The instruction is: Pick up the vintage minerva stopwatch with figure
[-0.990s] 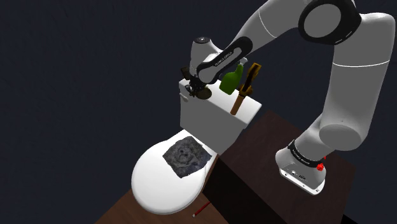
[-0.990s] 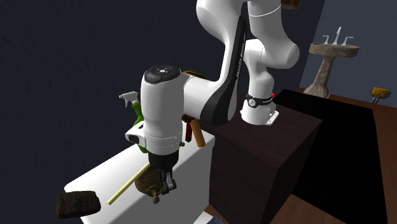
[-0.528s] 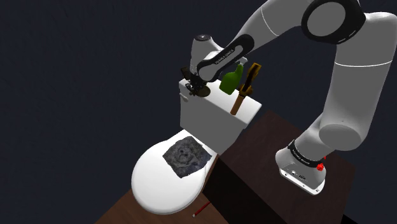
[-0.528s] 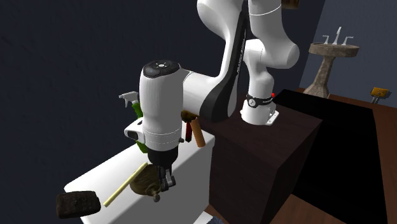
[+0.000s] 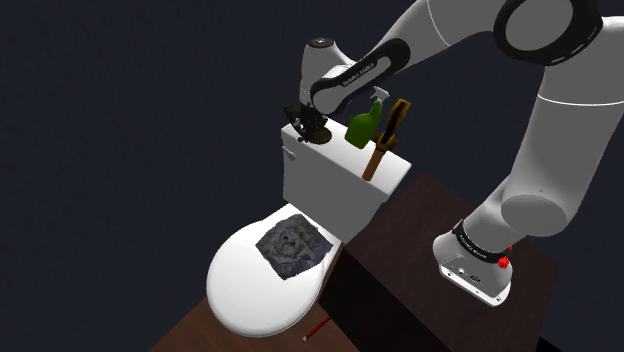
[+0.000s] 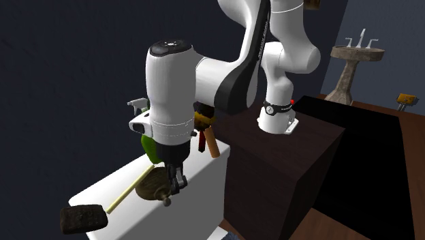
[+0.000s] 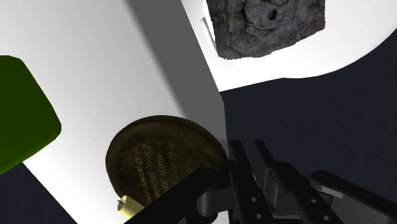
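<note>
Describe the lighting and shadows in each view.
Shoulder view: the white toilet is brightly lit against a dark backdrop. Second exterior view: dimmer, the tank top looks bright white, and a black area lies beside the stand. Wrist view: a grey shadow band crosses the tank beside the dark stopwatch at the gripper; no glare.

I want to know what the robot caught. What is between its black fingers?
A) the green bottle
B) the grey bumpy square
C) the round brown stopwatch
C: the black gripper clasps the edge of the round dark-brown stopwatch over the white toilet tank.
</note>
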Controlling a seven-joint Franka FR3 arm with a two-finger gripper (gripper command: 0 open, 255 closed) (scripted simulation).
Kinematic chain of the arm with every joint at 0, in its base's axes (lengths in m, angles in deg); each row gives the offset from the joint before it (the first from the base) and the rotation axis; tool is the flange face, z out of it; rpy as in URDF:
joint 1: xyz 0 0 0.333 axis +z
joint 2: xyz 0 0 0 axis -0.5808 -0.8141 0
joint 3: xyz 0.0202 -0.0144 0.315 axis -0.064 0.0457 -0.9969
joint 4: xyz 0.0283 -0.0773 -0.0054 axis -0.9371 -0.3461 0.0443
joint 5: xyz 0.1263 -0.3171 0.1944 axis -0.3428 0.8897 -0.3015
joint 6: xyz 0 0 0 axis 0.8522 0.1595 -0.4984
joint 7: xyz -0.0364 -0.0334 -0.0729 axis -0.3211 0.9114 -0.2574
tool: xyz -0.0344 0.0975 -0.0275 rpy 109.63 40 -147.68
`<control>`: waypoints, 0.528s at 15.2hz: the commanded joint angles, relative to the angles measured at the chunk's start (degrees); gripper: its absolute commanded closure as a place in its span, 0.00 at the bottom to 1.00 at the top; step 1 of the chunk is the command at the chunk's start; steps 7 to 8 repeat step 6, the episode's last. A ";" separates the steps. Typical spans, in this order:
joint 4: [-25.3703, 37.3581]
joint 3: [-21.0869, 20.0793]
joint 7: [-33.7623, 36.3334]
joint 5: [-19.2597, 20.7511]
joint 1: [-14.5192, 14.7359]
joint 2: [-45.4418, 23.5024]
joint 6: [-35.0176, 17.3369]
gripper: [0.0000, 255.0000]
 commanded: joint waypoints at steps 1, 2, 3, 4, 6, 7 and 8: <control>0.28 -0.19 -0.42 -0.40 -0.18 1.04 1.30 1.00; 0.36 -0.29 -0.58 -0.59 -0.25 1.58 1.91 1.00; 0.46 -0.38 -0.74 -0.77 -0.30 2.11 2.52 1.00; 0.56 -0.47 -0.90 -0.95 -0.36 2.63 3.14 1.00; 0.58 -0.48 -0.93 -0.98 -0.37 2.71 3.23 1.00; 0.58 -0.48 -0.93 -0.98 -0.37 2.71 3.23 1.00; 0.58 -0.48 -0.93 -0.98 -0.37 2.71 3.23 1.00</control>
